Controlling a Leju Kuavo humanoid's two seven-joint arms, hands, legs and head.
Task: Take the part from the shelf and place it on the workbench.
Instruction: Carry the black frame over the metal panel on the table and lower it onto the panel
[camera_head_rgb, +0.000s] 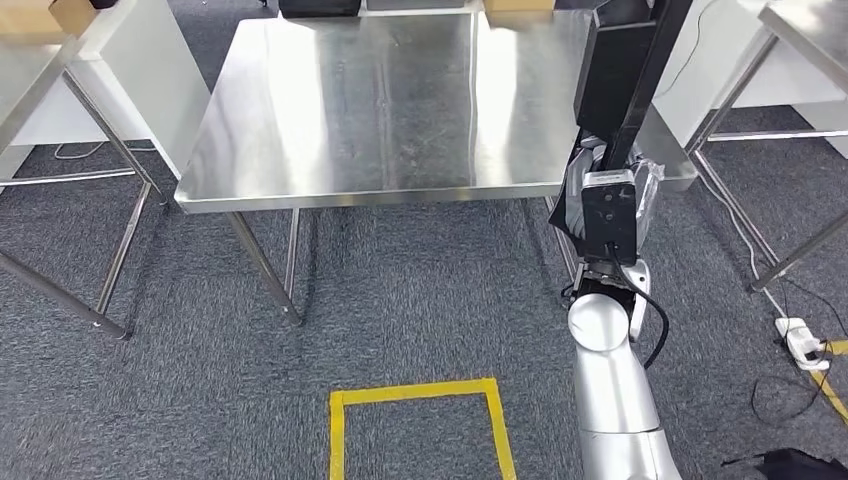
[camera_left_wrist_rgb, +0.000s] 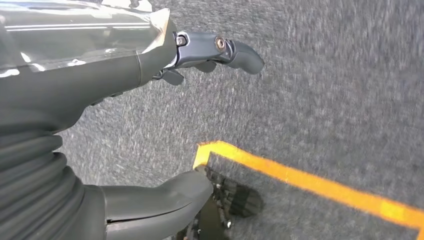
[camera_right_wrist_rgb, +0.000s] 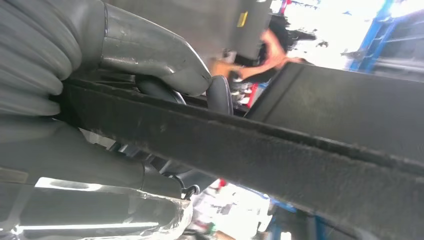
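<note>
Part (camera_head_rgb: 625, 75), a long black piece, is gripped by the right robot hand (camera_head_rgb: 608, 190), its long axis rising toward one o'clock over the worktop (camera_head_rgb: 300, 150) edge; left robot hand (camera_left_wrist_rgb: 150, 125) holds nothing.

Head view: bright, even overhead light — broad white glare streaks on the steel workbench (camera_head_rgb: 380, 110), soft shadow on carpet (camera_head_rgb: 400, 290) beneath. Left wrist view: carpet motion-blurred. Right wrist view: background overexposed, blurred — foreground dark.
</note>
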